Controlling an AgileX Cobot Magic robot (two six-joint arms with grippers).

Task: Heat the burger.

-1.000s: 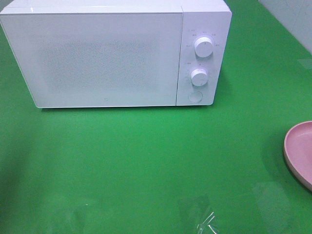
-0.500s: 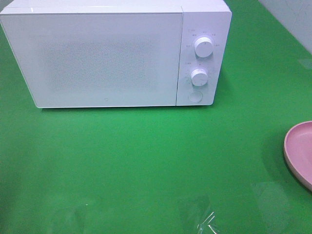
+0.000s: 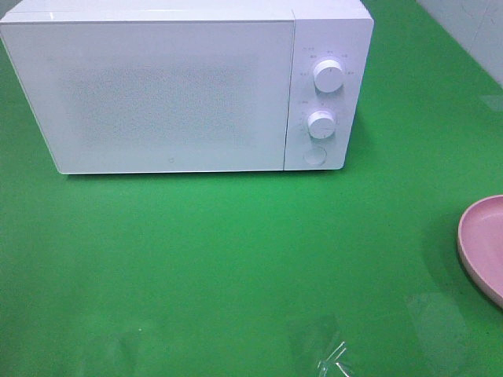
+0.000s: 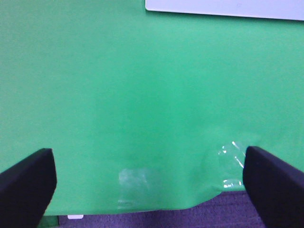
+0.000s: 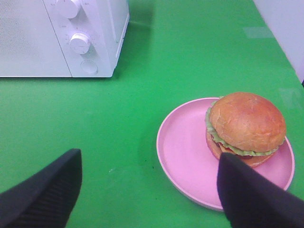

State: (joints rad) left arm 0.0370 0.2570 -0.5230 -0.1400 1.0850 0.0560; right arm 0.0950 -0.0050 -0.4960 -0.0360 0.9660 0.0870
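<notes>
Both grippers stand with jaws spread wide and nothing between them: the left gripper (image 4: 149, 180) hangs over bare green table (image 4: 142, 95) near its front edge, and the right gripper (image 5: 149, 190) hangs over the table just short of the pink plate (image 5: 185, 156). Neither arm shows in the high view. The burger (image 5: 246, 127) sits on the plate, off-centre toward the plate's far-right side as the right wrist camera shows it; in the high view only the plate's rim (image 3: 471, 243) enters at the right edge and the burger is out of frame. The microwave (image 3: 185, 86) stands at the back of the table with its door shut, well apart from the plate. Handling judgement: the burger looks light, soft and stacked, with a glossy bun that may slip, and loose lettuce, cheese and patty layers that could shear or squash under a side pinch. A grip on the bun risks crushing it or toppling the stack. The stiff plate looks the safer hold: take its near rim, on the bare side away from the burger, and keep it level so the burger does not slide. Opening the door looks like the left arm's job.
</notes>
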